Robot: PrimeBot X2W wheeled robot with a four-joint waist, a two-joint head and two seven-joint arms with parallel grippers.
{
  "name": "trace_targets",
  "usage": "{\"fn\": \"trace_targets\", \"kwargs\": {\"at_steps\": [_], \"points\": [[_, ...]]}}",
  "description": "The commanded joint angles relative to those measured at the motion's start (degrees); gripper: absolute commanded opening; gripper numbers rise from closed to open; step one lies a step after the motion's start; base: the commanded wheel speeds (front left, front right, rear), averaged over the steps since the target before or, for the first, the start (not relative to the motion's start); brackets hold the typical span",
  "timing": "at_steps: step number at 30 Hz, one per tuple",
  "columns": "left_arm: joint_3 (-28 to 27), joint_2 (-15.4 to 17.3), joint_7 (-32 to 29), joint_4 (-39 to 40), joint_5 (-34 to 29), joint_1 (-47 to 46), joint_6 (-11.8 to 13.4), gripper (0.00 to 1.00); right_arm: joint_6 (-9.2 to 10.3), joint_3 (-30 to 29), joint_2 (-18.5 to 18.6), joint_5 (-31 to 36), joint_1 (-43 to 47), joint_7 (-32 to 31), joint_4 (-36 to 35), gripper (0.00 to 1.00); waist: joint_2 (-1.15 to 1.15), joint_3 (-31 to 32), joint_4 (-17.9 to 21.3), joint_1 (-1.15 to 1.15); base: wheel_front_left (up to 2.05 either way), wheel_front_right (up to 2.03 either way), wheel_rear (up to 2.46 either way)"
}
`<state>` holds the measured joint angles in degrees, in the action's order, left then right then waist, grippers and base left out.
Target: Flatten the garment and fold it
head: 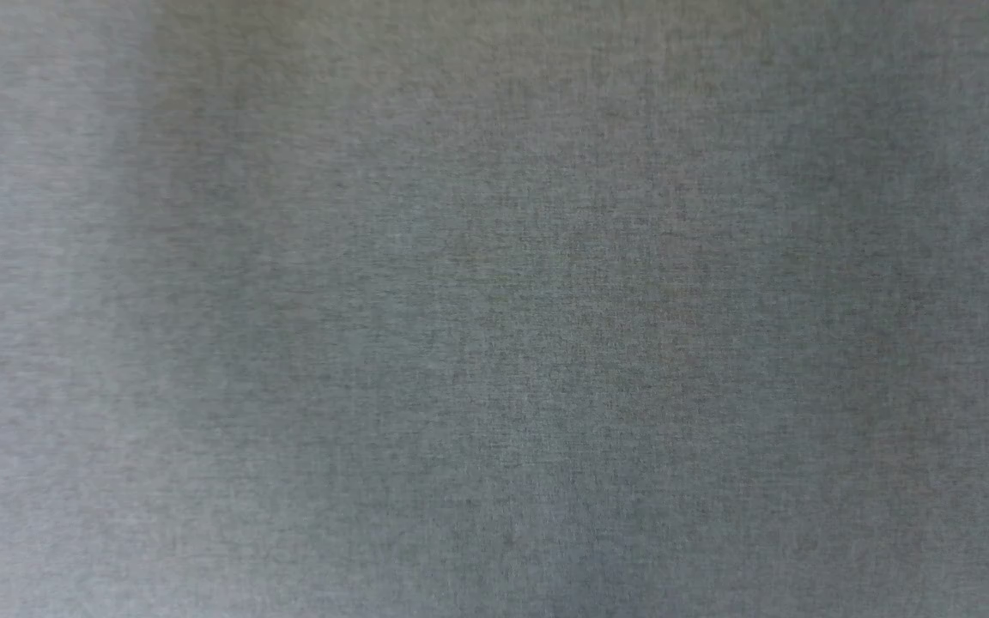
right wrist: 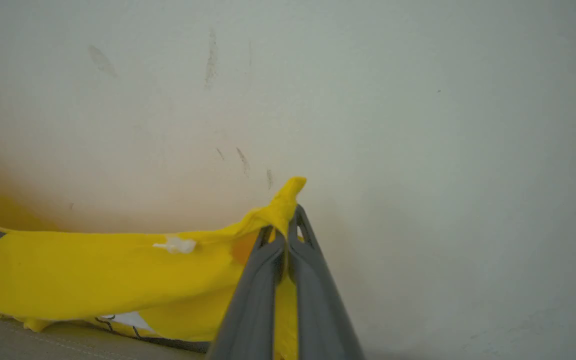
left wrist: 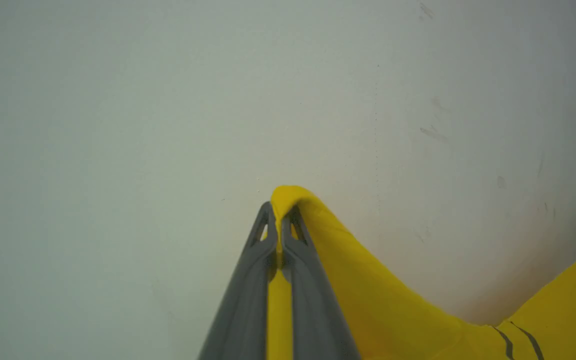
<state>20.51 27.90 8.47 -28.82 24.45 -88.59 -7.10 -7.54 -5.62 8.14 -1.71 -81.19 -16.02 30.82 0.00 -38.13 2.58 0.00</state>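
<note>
Grey heathered cloth surface [head: 494, 309] lit brighter toward its left, pale off-white wall [left wrist: 118, 100] in both wrist views, faint dark scuff marks [right wrist: 211, 60] on it, soft even light

At bottom centre the right gripper [right wrist: 285, 220] pinches a peak of the garment [right wrist: 93, 270] — jaws closed on the yellow cloth. The fabric sags away to the lower left, showing a white fleck and thin black lines, against a pale scuffed surface [right wrist: 443, 125].

The garment [left wrist: 368, 290] sits pinched between the left gripper's [left wrist: 280, 212] fingers and trails off to its right. It also sits between the right gripper's [right wrist: 286, 222] fingers, spreading to its left. A flat surface [right wrist: 418, 125] lies beyond both.
</note>
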Motion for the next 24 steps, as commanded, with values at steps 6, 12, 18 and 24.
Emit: {"fn": "trace_targets", "kwargs": {"at_steps": [6, 12, 18, 24], "points": [[1.6, 7.8, -6.2, 11.8, 7.2, 14.3, -0.4, 0.00, 0.05, 3.6, 6.4, -10.7, 13.8, -4.5, -11.0, 0.00, 0.00, 7.1, -1.4, 0.00, 0.00, 0.00, 0.00], [0.4, 13.4, -11.6, 25.7, 11.5, 30.9, 3.0, 0.00, 0.05, 2.5, 8.6, -16.3, 27.9, -10.0, -23.8, 0.00, 0.00, 11.6, -1.4, 0.00, 0.00, 0.00, 0.00], [-0.9, 16.0, -11.8, 38.3, 14.1, 51.2, 10.3, 0.00, 0.05, -1.3, 7.9, -18.8, 42.7, -14.9, -34.4, 0.00, 0.00, 16.1, -2.3, 0.00, 0.00, 0.00, 0.00], [0.6, 19.1, -13.9, 46.5, 15.5, 69.6, 15.5, 0.00, 0.05, -5.8, 4.8, -20.1, 56.7, -16.9, -40.3, 0.00, 0.00, 21.2, -3.1, 0.00, 0.00, 0.00, 0.00]]}}
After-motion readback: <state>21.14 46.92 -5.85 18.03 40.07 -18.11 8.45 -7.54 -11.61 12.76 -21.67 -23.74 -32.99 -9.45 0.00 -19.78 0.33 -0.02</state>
